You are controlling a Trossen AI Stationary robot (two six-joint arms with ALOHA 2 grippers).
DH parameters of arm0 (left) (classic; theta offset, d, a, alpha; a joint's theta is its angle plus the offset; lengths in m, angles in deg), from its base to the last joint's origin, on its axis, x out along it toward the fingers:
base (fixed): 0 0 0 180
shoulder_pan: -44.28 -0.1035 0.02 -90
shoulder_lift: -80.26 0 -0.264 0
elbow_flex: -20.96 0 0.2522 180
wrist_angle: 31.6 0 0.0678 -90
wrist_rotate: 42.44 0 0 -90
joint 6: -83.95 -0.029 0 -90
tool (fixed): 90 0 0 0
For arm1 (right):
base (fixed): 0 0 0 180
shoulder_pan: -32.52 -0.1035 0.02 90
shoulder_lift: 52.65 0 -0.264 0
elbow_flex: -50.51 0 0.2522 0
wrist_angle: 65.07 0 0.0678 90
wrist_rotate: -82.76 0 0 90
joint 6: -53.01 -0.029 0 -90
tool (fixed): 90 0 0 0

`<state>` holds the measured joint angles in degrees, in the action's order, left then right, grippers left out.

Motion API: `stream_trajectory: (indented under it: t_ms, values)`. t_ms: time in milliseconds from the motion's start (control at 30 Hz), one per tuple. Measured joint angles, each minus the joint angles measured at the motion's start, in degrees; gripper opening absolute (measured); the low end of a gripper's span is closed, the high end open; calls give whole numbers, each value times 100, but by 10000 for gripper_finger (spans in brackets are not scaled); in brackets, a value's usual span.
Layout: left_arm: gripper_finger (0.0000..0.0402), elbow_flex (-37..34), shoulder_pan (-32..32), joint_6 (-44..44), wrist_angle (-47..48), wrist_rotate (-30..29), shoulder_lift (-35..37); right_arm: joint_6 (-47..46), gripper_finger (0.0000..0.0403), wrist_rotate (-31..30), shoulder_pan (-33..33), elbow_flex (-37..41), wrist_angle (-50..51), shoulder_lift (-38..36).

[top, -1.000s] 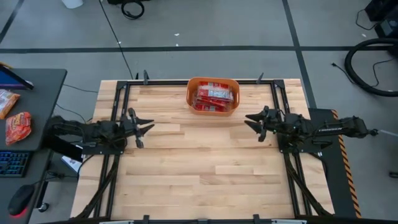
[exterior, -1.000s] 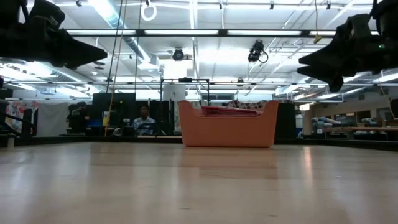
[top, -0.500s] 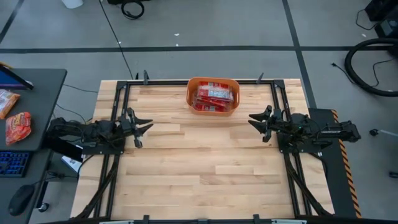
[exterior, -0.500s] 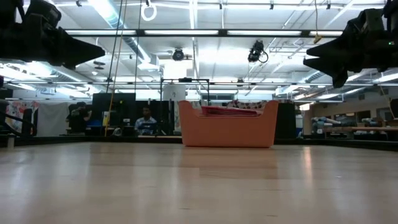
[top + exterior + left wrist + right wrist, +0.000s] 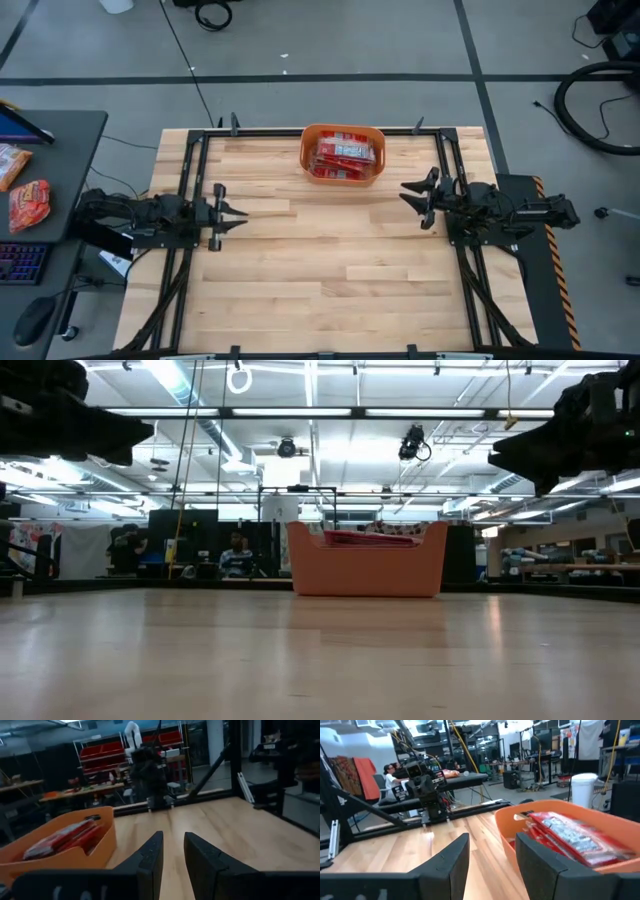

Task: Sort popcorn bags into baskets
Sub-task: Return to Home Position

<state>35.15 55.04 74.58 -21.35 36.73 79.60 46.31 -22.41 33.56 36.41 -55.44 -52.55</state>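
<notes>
The orange basket [image 5: 306, 150] stands on its base at the table's far edge, mid-width; it also shows in the low view as the basket [image 5: 365, 572]. Several red-and-white popcorn bags [image 5: 345, 155] lie stacked inside it, showing in the wrist views as bags [image 5: 60, 837] and bags [image 5: 570, 832]. My left gripper [image 5: 240, 213] hovers over the table's left side, open with a narrow gap, as the left wrist view shows [image 5: 173, 837]. My right gripper [image 5: 405, 190] hovers over the right side, open [image 5: 492, 840]. Both point toward the table's middle and hold nothing.
Bare wooden tabletop [image 5: 320, 260] lies between the two arms and toward the near edge. A black frame [image 5: 190, 170] runs along the table's sides. A side desk [image 5: 50, 170] to the left carries loose packets. People [image 5: 232, 555] sit in the room beyond the far edge.
My right gripper has drawn back a little toward the table's right edge. My left gripper has rolled about its own axis and pulled slightly toward the near edge. The basket and bags have stayed still.
</notes>
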Motion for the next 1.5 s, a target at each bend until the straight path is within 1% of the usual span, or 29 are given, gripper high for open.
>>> stream_trajectory:
  t_ms: [100,300,433,500,633,700,1500]
  values:
    - [82,0,-6,-232,-87,12,-6,47,164,-6,0,0,-87,0]
    - [82,-2,-4,-317,-382,8,-6,-534,164,-259,0,0,2,0]
    - [82,-2,-4,-557,-556,0,-6,-552,165,-272,0,0,23,31]
    - [82,-2,-4,-815,-609,-3,-6,-553,165,-272,0,0,14,31]
    - [82,-2,-4,-1729,-793,17,-7,-555,165,-272,0,0,-8,31]
    - [82,-3,-4,-1983,-855,17,-9,-555,165,-272,0,0,-8,31]
    - [82,-4,-4,-1935,-867,17,-8,-557,165,-272,0,-2,-23,31]
